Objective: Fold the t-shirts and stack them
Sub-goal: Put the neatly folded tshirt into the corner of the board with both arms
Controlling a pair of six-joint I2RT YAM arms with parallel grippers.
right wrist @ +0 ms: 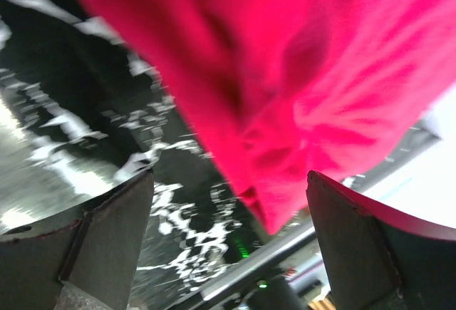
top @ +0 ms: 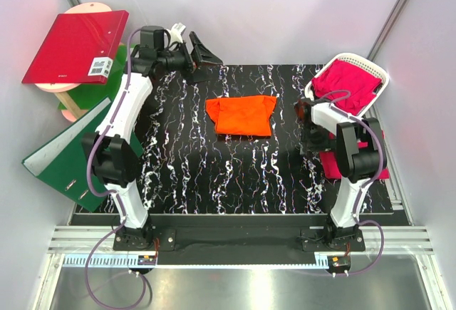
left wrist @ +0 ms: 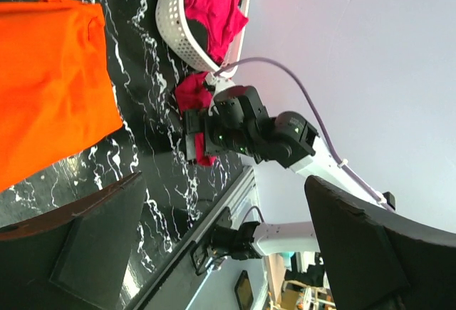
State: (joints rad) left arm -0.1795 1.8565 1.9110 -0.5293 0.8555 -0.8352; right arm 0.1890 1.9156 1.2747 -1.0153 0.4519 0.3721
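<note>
A folded bright orange cloth t-shirt (top: 241, 115) lies at the middle of the black, white-veined counter (top: 185, 174), while bundled magenta-pink cloth (top: 347, 82) fills the white plastic lattice basket (top: 367, 60) at the far right. The left fingers (left wrist: 92, 249) stand wide apart and empty high above the counter's far side, just left of the middle. The right fingers (right wrist: 107, 242), also spread apart, hover over 1 more magenta-pink t-shirt (right wrist: 320, 75) lying at the counter's right edge.

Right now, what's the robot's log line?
left gripper: open | right gripper: open over magenta-pink cloth t-shirt | bright orange cloth t-shirt: folded
</note>
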